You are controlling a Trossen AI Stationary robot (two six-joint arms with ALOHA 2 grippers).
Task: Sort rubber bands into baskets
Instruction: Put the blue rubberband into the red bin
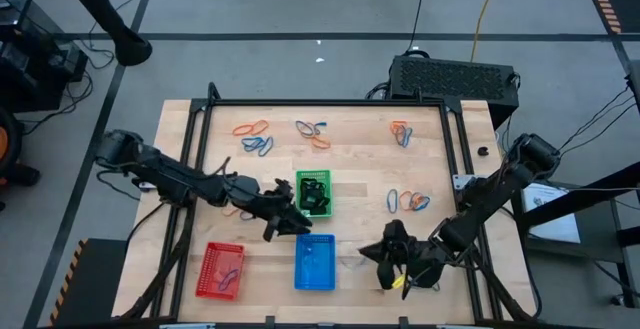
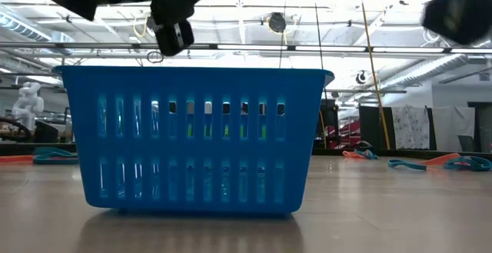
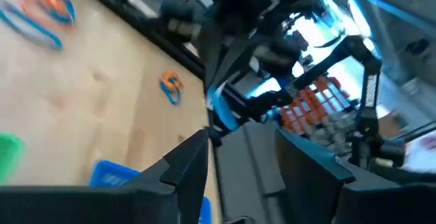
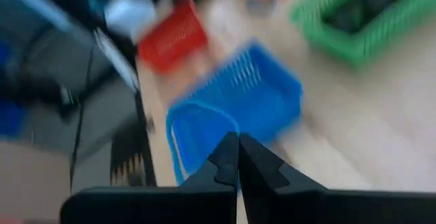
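The left claw (image 1: pixel 288 221) hovers between the green plastic mesh basket (image 1: pixel 314 192) and the blue plastic mesh basket (image 1: pixel 315 262), well above the worktop (image 1: pixel 350 169). In the left wrist view its fingers (image 3: pixel 187 166) stand apart with nothing visible between them. If it carries a band too thin to make out, the risk is a drop onto the bare wood between the two baskets rather than into either. The arm also reaches high past the green basket's rim, so a sideways swing lower down could nudge that light tray out of place.

The right claw (image 1: pixel 385 259) hovers near the front edge, just right of the blue basket, its fingers (image 4: pixel 228 163) pressed together. A blue band shows in the pinch.

Baskets: three, namely green, blue, and a red plastic mesh basket (image 1: pixel 221 270) at the front left.

Thin rubber bands (image 1: pixel 255 136) in orange and blue lie in several loose clusters: three along the far side, one at the right near the middle, another under the left arm. Each holds several tangled loops; single bands cannot be counted. Tangled loops could lift together and land two colours in one tray. The green basket holds dark bands, and the red one holds a few; the blue one looks empty.
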